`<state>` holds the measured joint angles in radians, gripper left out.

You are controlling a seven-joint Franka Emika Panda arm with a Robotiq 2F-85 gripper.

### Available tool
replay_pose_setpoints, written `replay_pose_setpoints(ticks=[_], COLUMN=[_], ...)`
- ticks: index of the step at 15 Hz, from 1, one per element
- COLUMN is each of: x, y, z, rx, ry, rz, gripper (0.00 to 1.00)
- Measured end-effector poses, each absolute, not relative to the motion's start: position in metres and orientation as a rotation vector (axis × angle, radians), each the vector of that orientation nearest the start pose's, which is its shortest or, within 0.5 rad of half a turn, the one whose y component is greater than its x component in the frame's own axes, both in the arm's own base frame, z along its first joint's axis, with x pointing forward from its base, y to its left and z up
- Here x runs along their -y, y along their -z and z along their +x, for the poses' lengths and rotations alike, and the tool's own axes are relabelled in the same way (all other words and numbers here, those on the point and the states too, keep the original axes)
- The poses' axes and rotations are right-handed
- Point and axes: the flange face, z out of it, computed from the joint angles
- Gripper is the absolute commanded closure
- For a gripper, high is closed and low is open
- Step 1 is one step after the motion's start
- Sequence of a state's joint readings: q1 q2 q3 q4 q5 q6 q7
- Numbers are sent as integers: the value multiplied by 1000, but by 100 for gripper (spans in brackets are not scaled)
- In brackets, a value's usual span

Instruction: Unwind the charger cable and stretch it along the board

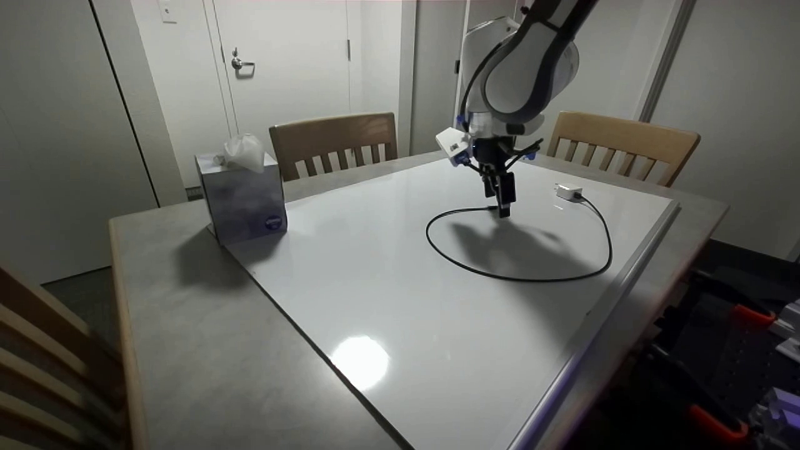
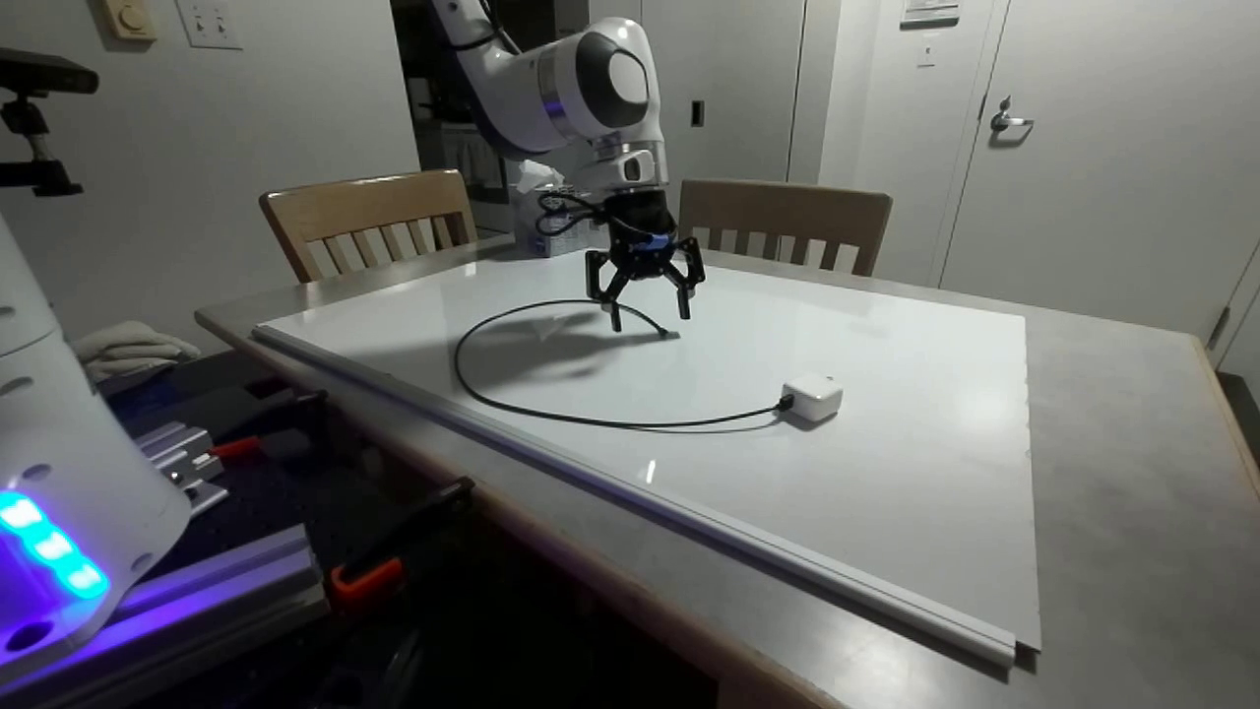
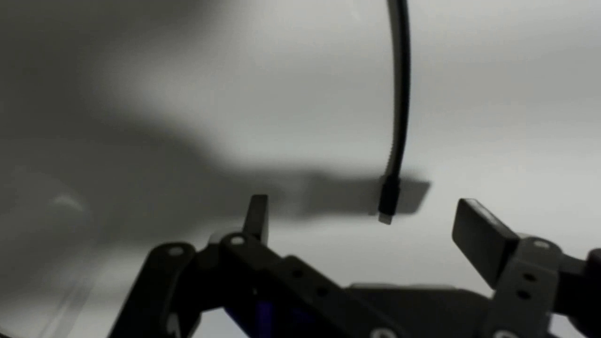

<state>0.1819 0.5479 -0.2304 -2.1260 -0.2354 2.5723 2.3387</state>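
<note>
The white board [image 1: 350,275] spans most of the tabletop. Lying on it, the black charger cable [image 2: 630,425] makes one wide open curve, visible in both exterior views. At one end it is plugged into a whitish plug block [image 2: 813,397]. Its other end, a connector [image 3: 389,197] with a pale metal tip, points toward my gripper [image 3: 362,199] in the wrist view. The gripper stands open above that connector, fingers spread on either side with nothing held. In an exterior view the gripper [image 2: 651,320] hangs over the board, fingertips down, apart from its surface.
A tissue box [image 1: 244,200] stands at a corner of the board. A raised metal rail [image 2: 689,517] runs along one long edge. Wooden chairs [image 1: 337,140] surround the grey table [image 1: 206,350]. Orange-handled clamps [image 2: 369,581] sit beside the robot's base.
</note>
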Motion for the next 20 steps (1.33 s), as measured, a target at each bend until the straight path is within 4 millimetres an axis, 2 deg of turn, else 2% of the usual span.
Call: replay_pose_setpoints(ticks=[5,20], x=[36,45], y=[-137,-136], z=[561,560], rx=[-2892,-2935], ry=[336,277], rz=[-1485,-1368], gripper=[0,0])
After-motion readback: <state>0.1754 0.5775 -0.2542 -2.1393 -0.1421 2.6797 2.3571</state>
